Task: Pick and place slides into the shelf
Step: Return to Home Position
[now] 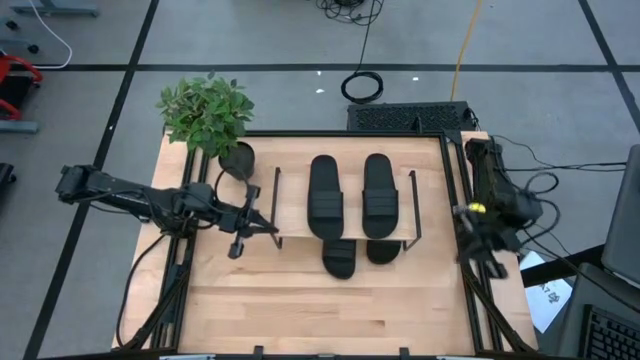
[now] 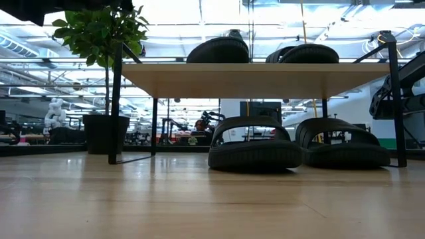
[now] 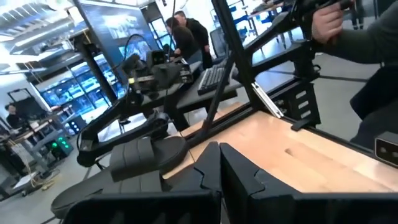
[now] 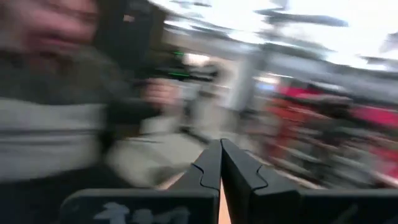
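I read: left arm matte black, jointed | right arm black, yellow spot at wrist | black cables trailing both | left end effector fingers dark, angular, notched

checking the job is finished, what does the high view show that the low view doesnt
Only the high view places the grippers: the left gripper beside the light-wood, black-framed shelf, the right gripper at the wooden table's right edge. Only the low view: the two lower black slide sandals whole, resting on the table under the board, plus the room behind. Both: the shelf, the two upper black slide sandals on top, the green potted plant.
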`<action>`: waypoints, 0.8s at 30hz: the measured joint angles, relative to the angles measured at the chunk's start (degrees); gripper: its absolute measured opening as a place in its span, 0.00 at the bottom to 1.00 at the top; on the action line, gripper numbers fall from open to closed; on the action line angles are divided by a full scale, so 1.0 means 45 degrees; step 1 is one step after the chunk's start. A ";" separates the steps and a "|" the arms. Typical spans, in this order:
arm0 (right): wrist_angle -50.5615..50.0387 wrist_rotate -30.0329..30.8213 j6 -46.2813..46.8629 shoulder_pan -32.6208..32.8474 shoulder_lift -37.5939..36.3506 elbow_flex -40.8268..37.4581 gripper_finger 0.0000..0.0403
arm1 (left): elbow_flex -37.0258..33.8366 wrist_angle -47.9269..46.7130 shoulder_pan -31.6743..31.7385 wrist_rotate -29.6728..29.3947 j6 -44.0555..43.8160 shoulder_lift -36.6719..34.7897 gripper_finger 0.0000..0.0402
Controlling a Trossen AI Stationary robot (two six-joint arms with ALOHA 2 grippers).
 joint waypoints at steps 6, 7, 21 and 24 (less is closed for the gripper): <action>0.2168 -0.2737 0.2595 -0.1430 0.2115 -0.0384 0.00 | 0.0005 0.0019 0.0000 0.0005 -0.0036 0.0131 0.00; 0.2406 -0.3046 0.2805 -0.1845 0.2698 -0.0384 0.00 | 0.0005 0.0015 0.0000 0.0005 -0.0131 0.0131 0.00; 0.2276 -0.9671 0.6336 -1.1433 0.9225 0.1880 0.00 | 0.0006 0.0121 -0.0317 -0.0145 0.0436 0.0133 0.00; 0.2173 -1.0618 0.6088 -1.2569 0.8787 0.1953 0.00 | 0.0010 0.0126 -0.0513 -0.0705 0.0714 0.0117 0.00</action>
